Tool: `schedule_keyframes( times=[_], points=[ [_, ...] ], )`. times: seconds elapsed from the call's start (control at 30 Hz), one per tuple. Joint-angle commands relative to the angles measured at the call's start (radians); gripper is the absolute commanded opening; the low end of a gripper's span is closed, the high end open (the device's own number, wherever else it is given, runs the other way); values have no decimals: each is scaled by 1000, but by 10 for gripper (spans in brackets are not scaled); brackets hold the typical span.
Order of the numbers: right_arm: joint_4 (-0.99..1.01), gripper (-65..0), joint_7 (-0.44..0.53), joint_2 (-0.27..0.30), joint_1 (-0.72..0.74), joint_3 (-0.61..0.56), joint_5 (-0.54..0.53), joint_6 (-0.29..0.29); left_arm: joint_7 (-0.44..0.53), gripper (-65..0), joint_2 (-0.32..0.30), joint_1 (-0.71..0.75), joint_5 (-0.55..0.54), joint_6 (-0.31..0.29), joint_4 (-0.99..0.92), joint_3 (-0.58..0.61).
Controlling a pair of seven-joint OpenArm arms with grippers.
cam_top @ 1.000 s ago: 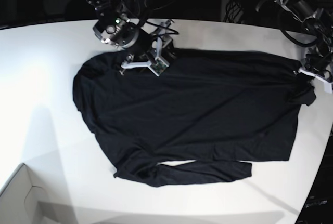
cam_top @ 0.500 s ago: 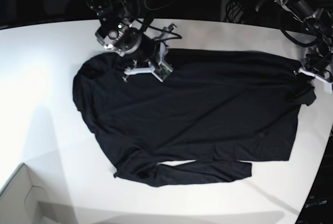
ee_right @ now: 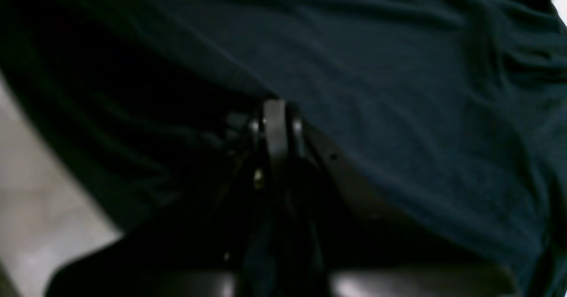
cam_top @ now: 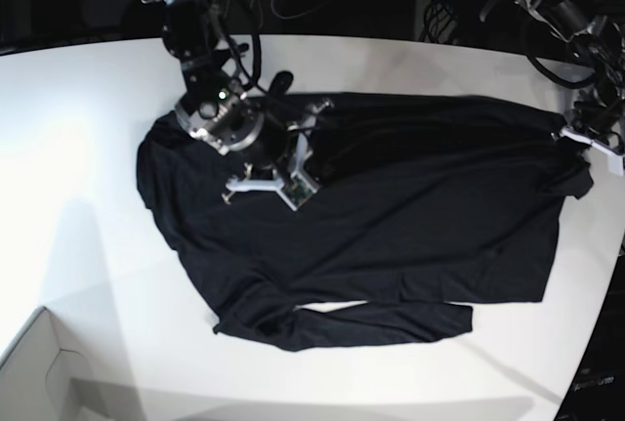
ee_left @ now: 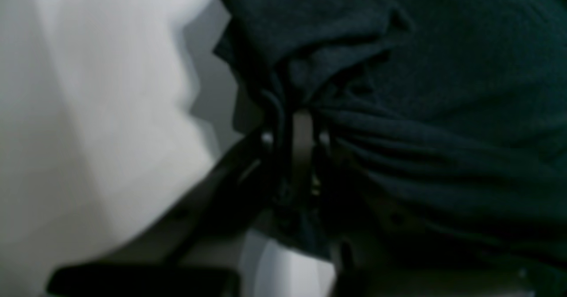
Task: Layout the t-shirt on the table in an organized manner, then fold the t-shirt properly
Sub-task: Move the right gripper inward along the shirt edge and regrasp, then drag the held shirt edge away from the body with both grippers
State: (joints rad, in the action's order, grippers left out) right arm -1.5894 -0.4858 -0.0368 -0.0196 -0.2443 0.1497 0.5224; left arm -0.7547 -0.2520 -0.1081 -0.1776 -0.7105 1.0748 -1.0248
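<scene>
Black t-shirt (cam_top: 391,206) cloth sits clamped in both your right end effector (cam_top: 269,182) and left end effector (cam_top: 576,138); draw them apart evenly across the tabletop (cam_top: 78,147).

text: none legible | labels: none | numbers: none

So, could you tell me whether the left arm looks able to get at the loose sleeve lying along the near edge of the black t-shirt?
Probably not yet: the left pincer is shut on the black fabric t-shirt at its far corner.
</scene>
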Motion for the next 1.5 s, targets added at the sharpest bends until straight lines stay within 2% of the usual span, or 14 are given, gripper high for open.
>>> schedule_keyframes(
  times=[0.0,0.23,0.5,0.73,0.83,0.9,1.03,1.17,1.47],
  points=[
    [1,-650,25,-18,30,6,-9,-6,-27,-648,-13,2,34,12,6,2],
    [100,-650,26,-22,77,12,-9,-6,-27,-648,-13,2,34,12,6,2],
    [102,-639,23,-18,74,12,-9,-3,-27,-648,-11,2,34,12,6,2],
    [22,-369,28,30,33,15,-9,-3,-27,-648,-11,2,34,12,6,2],
    [-70,-287,28,44,-6,92,-11,-6,-27,-648,-11,2,34,12,6,2],
    [-124,-258,29,36,-33,173,-11,-6,-27,-648,-11,2,31,12,6,2],
    [-144,-256,29,33,-72,340,-11,-6,-27,-648,-11,2,30,12,6,2],
    [-119,-256,31,33,-113,449,-12,0,-27,-648,-11,2,30,12,6,2],
    [-197,-249,31,33,-257,474,-14,3,-27,-648,-11,2,28,12,6,2]
  ],
)
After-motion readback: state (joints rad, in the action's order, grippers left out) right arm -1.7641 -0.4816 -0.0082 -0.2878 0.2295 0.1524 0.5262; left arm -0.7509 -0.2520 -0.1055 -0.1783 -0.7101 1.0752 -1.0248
